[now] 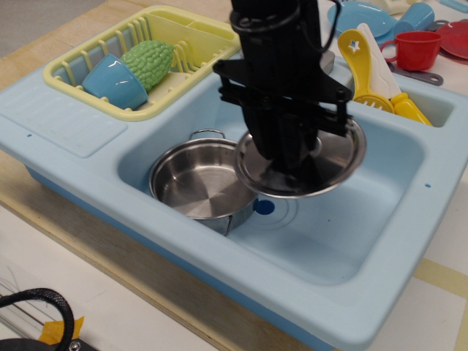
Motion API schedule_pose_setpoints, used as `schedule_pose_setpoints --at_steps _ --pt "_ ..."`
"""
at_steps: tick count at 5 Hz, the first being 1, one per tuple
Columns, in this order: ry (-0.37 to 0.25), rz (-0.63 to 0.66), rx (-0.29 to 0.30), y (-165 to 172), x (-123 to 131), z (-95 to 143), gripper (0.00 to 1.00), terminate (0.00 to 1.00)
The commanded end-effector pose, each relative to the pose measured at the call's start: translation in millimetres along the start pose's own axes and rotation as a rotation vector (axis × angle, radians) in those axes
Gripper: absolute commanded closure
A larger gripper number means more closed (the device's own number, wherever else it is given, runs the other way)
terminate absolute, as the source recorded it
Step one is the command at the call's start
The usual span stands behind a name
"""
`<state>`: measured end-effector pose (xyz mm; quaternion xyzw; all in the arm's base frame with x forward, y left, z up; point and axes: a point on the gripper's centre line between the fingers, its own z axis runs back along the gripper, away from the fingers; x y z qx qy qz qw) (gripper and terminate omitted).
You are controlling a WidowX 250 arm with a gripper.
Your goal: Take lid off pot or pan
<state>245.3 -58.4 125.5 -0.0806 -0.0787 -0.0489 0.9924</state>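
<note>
The shiny steel pot [199,183] stands uncovered at the left of the light blue sink basin [351,234], its ringed bottom showing and a wire loop handle at its far side. The round steel lid [333,164] hangs above the basin's middle, to the right of the pot, its left edge just over the pot's right rim. My black gripper [292,157] comes down from above onto the lid's centre and is shut on it. The knob is hidden by the gripper.
A yellow dish rack [139,55] at the back left holds a blue cup [113,80] and a green bumpy vegetable [148,62]. Yellow and white utensils [369,66] stand in the right compartment. A red cup [417,49] and blue plate [358,16] lie behind.
</note>
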Motion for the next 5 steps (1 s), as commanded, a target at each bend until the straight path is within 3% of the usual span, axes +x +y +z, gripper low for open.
schedule_pose_setpoints --at_steps 1,2,3,4,5 --pt "0.015 -0.033 -0.053 -20 7 -15 1.0 0.0" --pt "0.019 -0.063 -0.088 -24 13 -29 1.0 0.0" --pt "0.032 -0.112 -0.128 -24 19 -38 0.0 0.0" --pt "0.032 -0.112 -0.128 -24 19 -38 0.0 0.0" --pt "0.032 -0.112 -0.128 -24 19 -38 0.0 1.0"
